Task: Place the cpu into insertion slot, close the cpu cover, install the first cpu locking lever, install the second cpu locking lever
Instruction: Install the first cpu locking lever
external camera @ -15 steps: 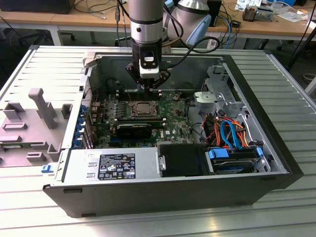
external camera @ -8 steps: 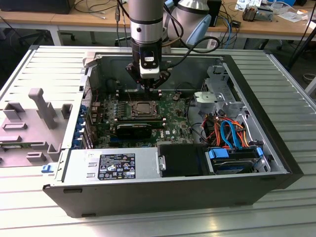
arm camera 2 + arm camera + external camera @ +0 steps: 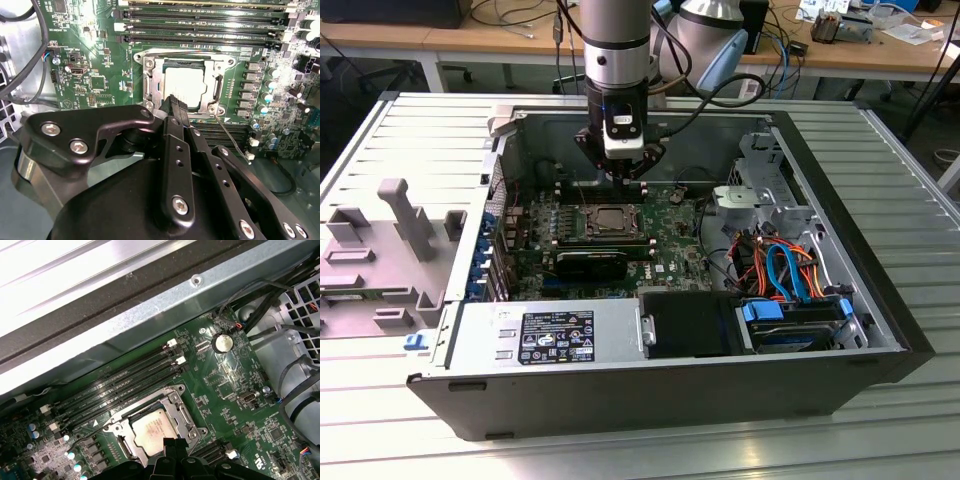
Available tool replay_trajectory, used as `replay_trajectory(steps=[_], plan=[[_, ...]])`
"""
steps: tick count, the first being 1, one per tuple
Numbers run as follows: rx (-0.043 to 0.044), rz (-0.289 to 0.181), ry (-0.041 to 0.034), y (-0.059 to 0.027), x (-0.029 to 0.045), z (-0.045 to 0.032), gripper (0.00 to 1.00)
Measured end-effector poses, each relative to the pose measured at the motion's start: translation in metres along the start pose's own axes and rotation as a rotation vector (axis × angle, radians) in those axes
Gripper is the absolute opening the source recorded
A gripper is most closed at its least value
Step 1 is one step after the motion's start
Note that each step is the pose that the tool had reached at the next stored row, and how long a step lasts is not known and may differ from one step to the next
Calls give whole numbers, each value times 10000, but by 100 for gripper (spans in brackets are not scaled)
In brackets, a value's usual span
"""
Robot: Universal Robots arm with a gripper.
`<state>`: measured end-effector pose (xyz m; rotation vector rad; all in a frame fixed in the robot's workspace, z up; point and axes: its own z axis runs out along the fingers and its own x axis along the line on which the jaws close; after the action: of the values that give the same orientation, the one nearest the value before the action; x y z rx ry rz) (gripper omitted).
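Black metal hand [image 3: 175, 102], fingers drawn together with nothing visible between them, hangs just above one edge of the square socket with a silver metal rim, the insertion slot [image 3: 186, 52]. In the first wrist view the fingertips of the hand [image 3: 170, 444] point at that same edge. The small flat square cpu with a silver-grey top [image 3: 186, 84] lies seated in the slot. The thin silver metal frame of the cpu cover [image 3: 150, 82] appears folded down around it, with the chip showing through the central window.

A thin wire locking lever [image 3: 232, 140] runs out from one corner of the socket across the green motherboard [image 3: 90, 75], and it appears unlatched. Placing the chip and closing the cover are therefore judged done, and the lever stage is in hand. That stage calls for the closed fingertips to bear down on a slender, springy wire and guide it under its catch without slipping onto the board.

In the exterior view the grey tubular arm [image 3: 615, 40] stands nearly vertical, wrist straight down, with the hand [image 3: 625, 180] inside the open dark computer case [image 3: 620, 400]. The hand hangs near the case's far wall, beside the long black memory slots [image 3: 200, 25]. The case rests on a ribbed metal surface [image 3: 920, 200].
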<state>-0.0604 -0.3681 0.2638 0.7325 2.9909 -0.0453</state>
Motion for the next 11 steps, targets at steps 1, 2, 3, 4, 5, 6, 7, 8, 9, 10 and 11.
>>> replay_trajectory(steps=[1, 2, 3, 4, 5, 6, 7, 8, 9, 10, 11], plan=[[-2, -10, 0, 0, 0, 0, 11], [-4, -22, 1, 0, 0, 0, 11], [-6, -32, 2, 0, 0, 0, 11], [-10, -47, 2, 0, 0, 0, 11], [-14, -65, 3, 0, 0, 0, 11], [-16, -76, 4, 0, 0, 0, 11], [-19, -88, 5, 0, 0, 0, 11], [-22, -99, 6, 0, 0, 0, 11], [-26, -113, 8, 0, 0, 0, 11], [-30, -132, 9, 0, 0, 0, 11], [-33, -146, 10, 0, 0, 0, 11]])
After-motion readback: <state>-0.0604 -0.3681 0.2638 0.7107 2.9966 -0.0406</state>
